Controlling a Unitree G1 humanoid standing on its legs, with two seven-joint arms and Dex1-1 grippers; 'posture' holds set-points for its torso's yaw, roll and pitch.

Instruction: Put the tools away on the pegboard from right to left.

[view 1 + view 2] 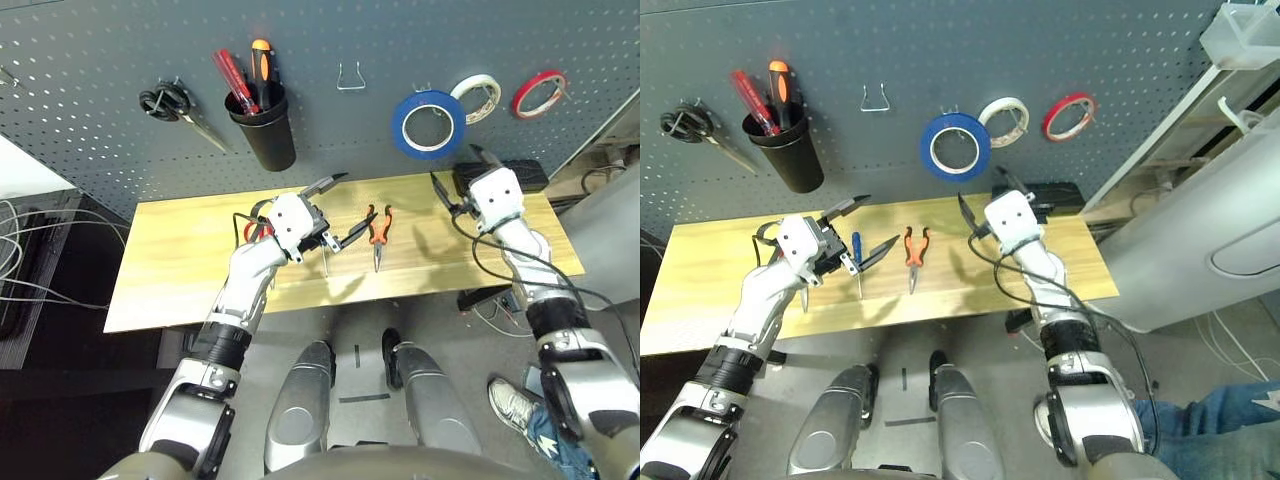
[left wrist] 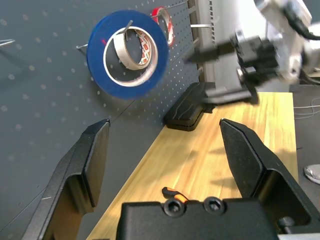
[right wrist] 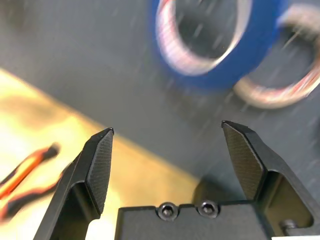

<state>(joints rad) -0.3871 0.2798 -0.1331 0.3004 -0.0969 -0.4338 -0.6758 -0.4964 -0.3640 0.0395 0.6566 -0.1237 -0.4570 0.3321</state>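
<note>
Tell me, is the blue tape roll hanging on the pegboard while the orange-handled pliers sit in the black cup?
Not quite. The blue tape roll does hang on the pegboard, but the orange-handled pliers lie flat on the wooden table, not in the black cup. The left eye view shows it.

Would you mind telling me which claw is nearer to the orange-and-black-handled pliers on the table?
Left. The left claw, open, hovers just beside the pliers on their left. The right claw, also open, sits farther off to their right, below the blue tape roll on the pegboard.
</note>
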